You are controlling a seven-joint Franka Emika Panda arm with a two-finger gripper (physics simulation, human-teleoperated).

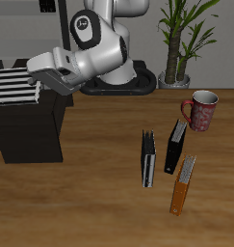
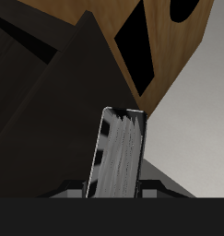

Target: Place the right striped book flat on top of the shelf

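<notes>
The right striped book (image 1: 13, 87), with bold black and pale stripes, lies nearly flat over the top of the shelf (image 1: 30, 135), a low black-brown cabinet near the table's side edge. My gripper (image 1: 39, 89) is shut on the book's edge and holds it at the shelf's top; I cannot tell if the book rests on it. In the wrist view the striped book (image 2: 123, 152) stands out between my fingers, with the gripper (image 2: 118, 189) around its near end and the dark shelf (image 2: 40, 101) beneath.
Three books stand on edge on the wooden table (image 1: 99, 193): another striped one (image 1: 147, 160), a slim dark one (image 1: 174, 148) and an orange one (image 1: 183, 183). A red patterned mug (image 1: 200, 110) stands farther back, and a potted plant (image 1: 181, 43) behind it.
</notes>
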